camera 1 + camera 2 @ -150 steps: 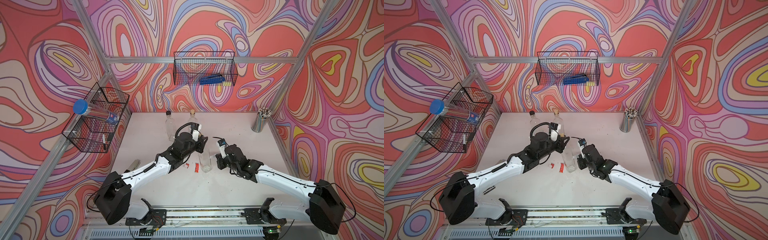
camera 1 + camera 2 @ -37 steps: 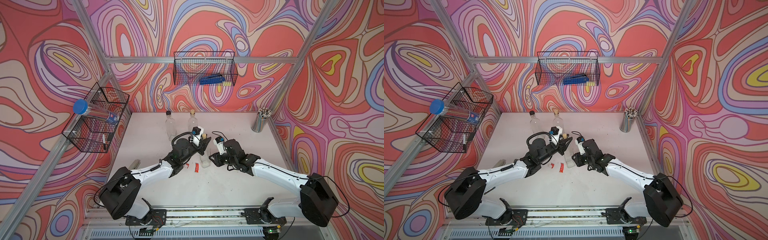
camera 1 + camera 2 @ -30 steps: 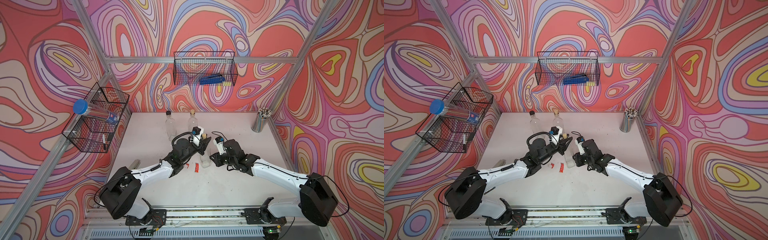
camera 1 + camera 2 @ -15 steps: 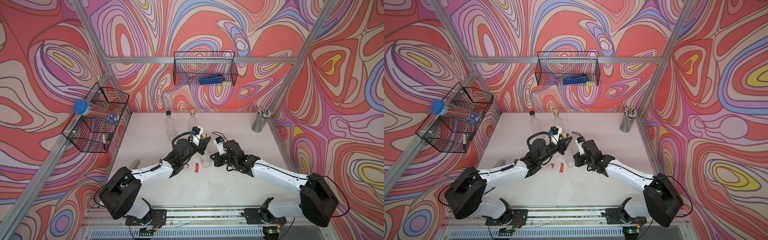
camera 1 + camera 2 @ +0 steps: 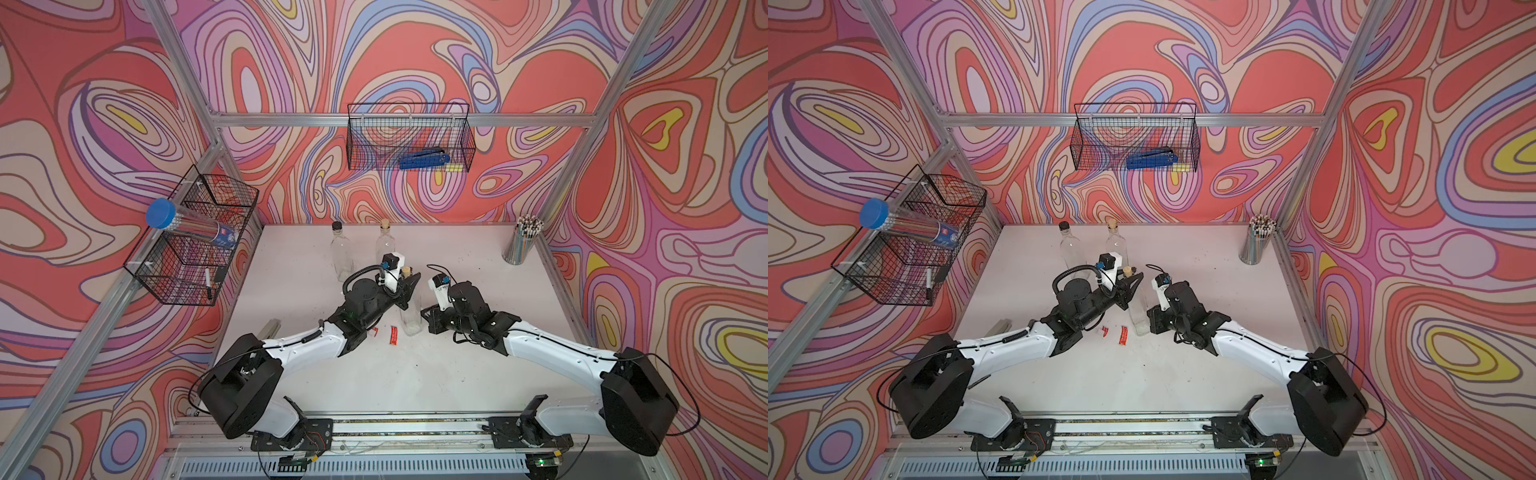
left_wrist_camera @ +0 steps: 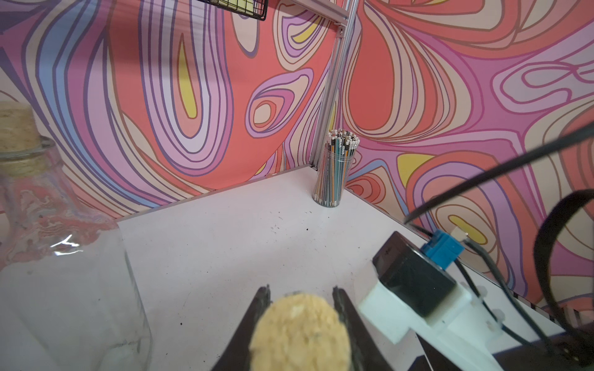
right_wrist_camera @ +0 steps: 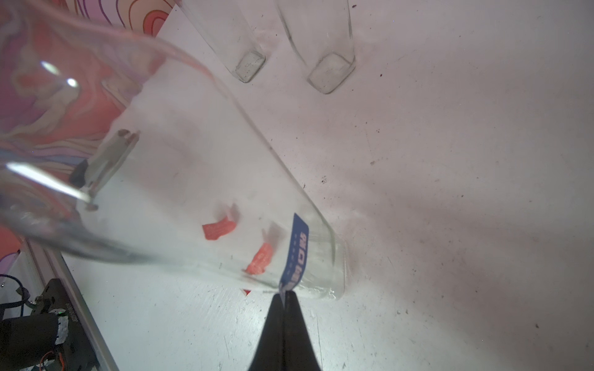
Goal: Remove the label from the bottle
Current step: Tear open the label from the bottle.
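Nearest to you, both arm bases are sitting on the front rail [image 5: 415,426]. The arms are reaching inward over the white table [image 5: 415,382] & meeting at approx. its centre.

The bottle [image 5: 410,316] is standing there on its base, between your two grippers.

Your right gripper [image 7: 284,294] is pressing its jaws fully together on the lower edge of the blue label [image 7: 297,253]. It is working low on the bottle, just above the base. From the pinched end, the strip is running up along the glass wall.

Your left gripper [image 6: 300,289] is clamping the top of the same bottle, w/ one finger on each side. The cork stopper [image 6: 299,331] is showing between the fingers.

Two red scraps [image 5: 392,335] [image 5: 375,331] are lying on the table just beside the bottle, on the left arm's side. In the right wrist view they are appearing through the glass.

Farther back, two more clear bottles are standing side by side. One is wearing a black cap [image 5: 336,225] & the other a cork [image 5: 385,222].

The pencil cup [image 5: 521,245] is standing in the far right corner.

On the back wall a wire basket [image 5: 409,120] is holding a blue tool [image 5: 424,158]. On the left wall a second basket [image 5: 191,270] is carrying a clear tube w/ a blue lid [image 5: 161,212].
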